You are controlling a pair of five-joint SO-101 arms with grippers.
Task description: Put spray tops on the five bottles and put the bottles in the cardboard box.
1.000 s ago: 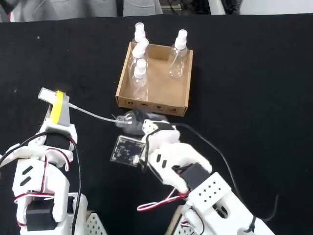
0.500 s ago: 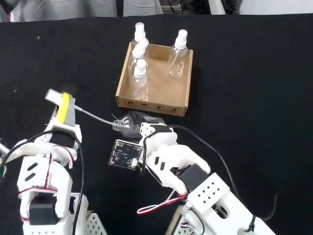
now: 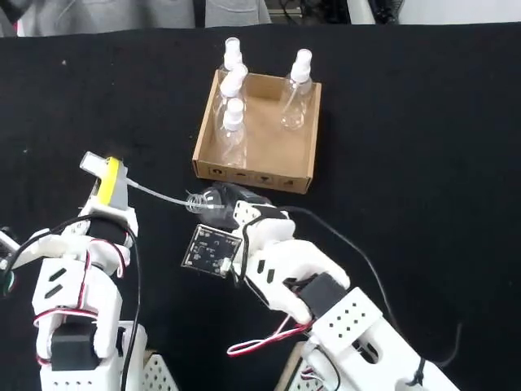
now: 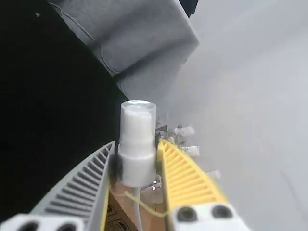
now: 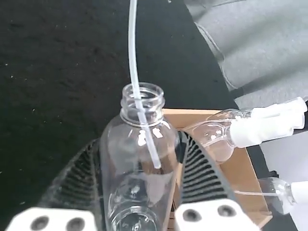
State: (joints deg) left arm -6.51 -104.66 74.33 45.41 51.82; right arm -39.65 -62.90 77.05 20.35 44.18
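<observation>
Your left hand [image 4: 136, 147] is clamped on the spray top [image 4: 138, 122], one finger on each side of its white collar, with the nozzle end poking out past the fingertips. Your right hand [image 5: 142, 144] is closed around the clear bottle [image 5: 137, 163], gripping its body from both sides with the open neck sticking out front.

From the high view, that bottle [image 3: 208, 201] sits tipped on its side above the black desk [image 3: 423, 147], just in front of the cardboard box [image 3: 252, 175], neck aimed toward your left arm. The top's thin dip tube [image 5: 136, 82] runs across the gap and through the neck, and its tip is already down inside the bottle, past the shoulder. The top itself is well apart from the neck, so nothing is seated or screwed on.

Four bottles with tops on are standing in the box: three [image 3: 232, 122] lined up along one side and one [image 3: 296, 94] in the far corner on the other side.
</observation>
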